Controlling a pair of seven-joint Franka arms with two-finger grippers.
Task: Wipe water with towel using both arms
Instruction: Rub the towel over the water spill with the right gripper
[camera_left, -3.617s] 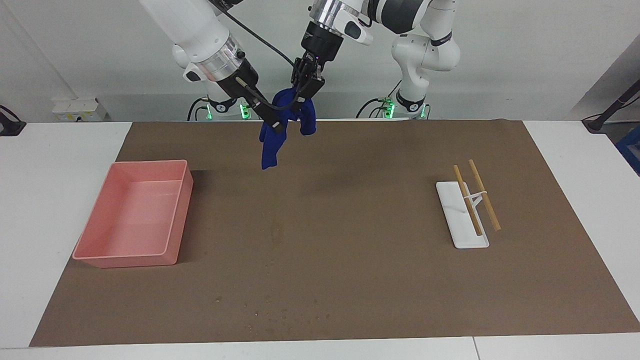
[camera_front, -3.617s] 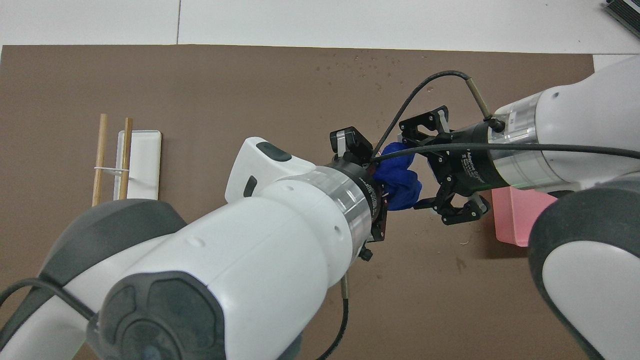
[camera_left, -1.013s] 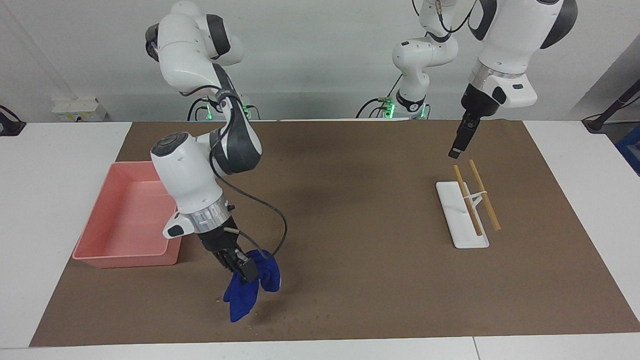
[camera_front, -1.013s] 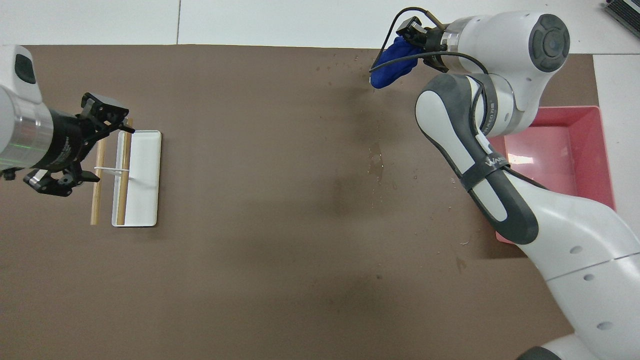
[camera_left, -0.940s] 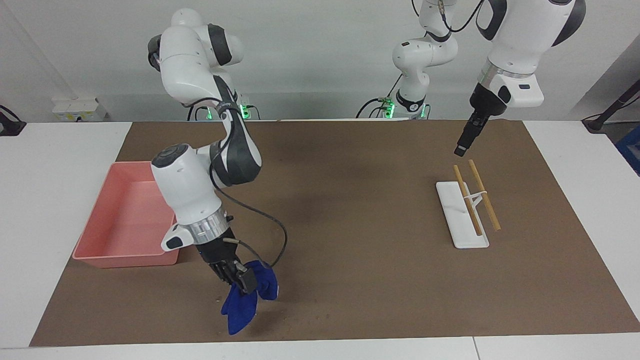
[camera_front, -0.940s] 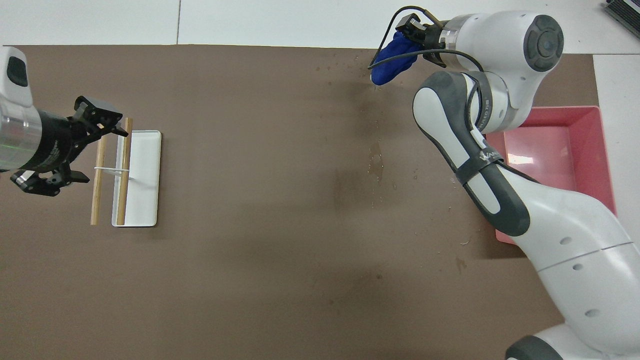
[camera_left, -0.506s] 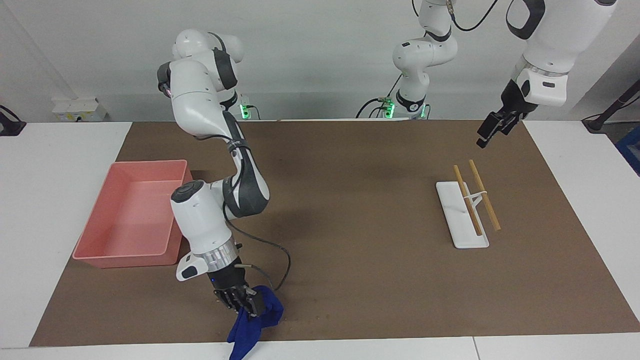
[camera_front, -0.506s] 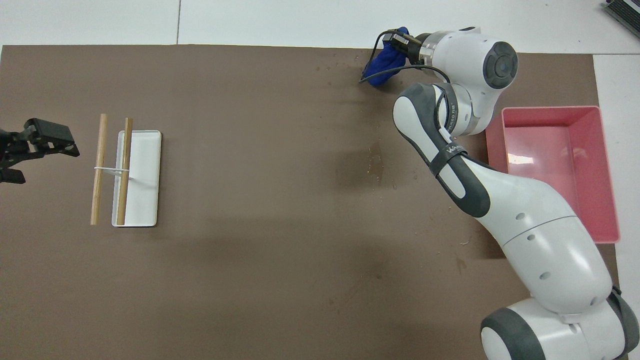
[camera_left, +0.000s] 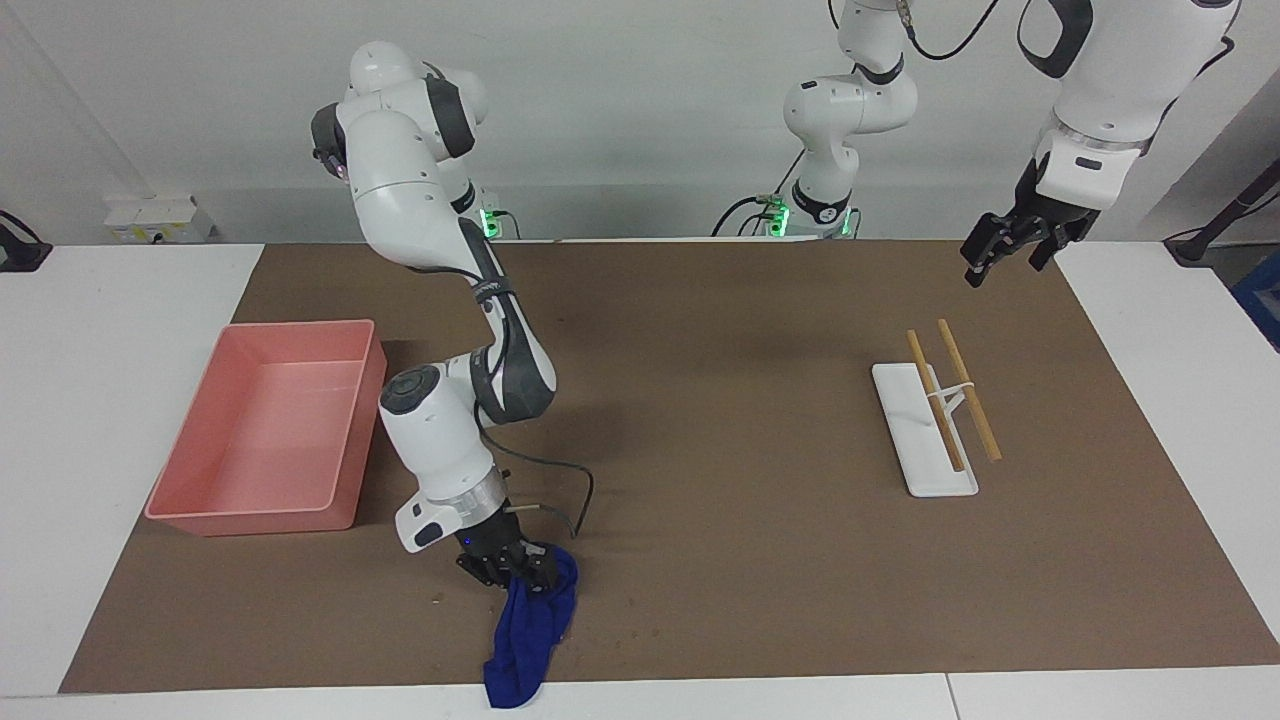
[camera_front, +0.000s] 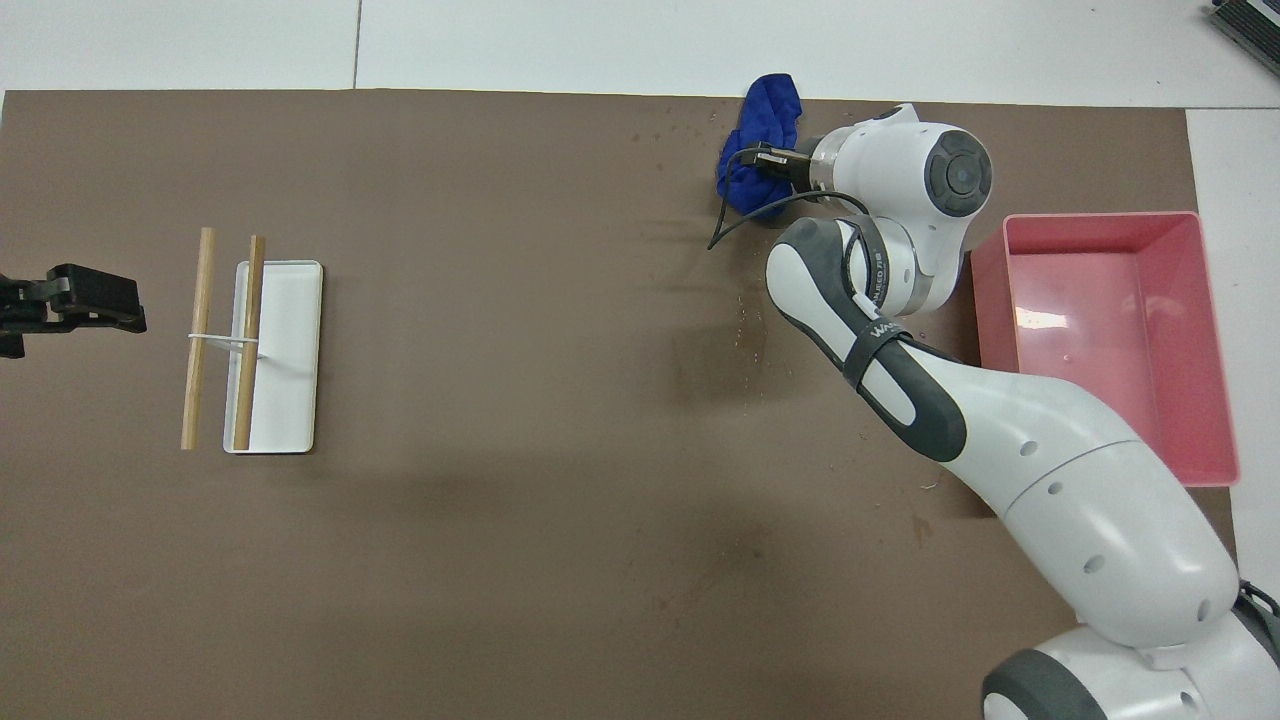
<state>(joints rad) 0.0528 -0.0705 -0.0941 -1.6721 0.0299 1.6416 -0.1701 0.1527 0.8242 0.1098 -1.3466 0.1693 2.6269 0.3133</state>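
A blue towel (camera_left: 528, 632) lies on the brown mat (camera_left: 720, 560) at the edge farthest from the robots, its free end reaching past the mat's border. My right gripper (camera_left: 520, 574) is low over the mat, shut on the towel's (camera_front: 768, 108) upper end. Water droplets (camera_left: 640, 634) show as tiny specks on the mat beside the towel, and in the overhead view as water droplets (camera_front: 662, 136) too. The right gripper (camera_front: 762, 162) sits over the cloth there. My left gripper (camera_left: 1003, 262) hangs open and empty in the air over the mat's edge at the left arm's end.
A pink bin (camera_left: 250, 520) stands at the right arm's end, beside the right forearm. A white tray (camera_left: 915, 470) with two bound wooden sticks (camera_left: 968, 392) across it lies toward the left arm's end. The left gripper (camera_front: 80, 305) shows at the overhead view's side edge.
The right gripper has come down and swung toward the left arm's end, now holding the towel. The left gripper has drawn away toward its own end of the table.
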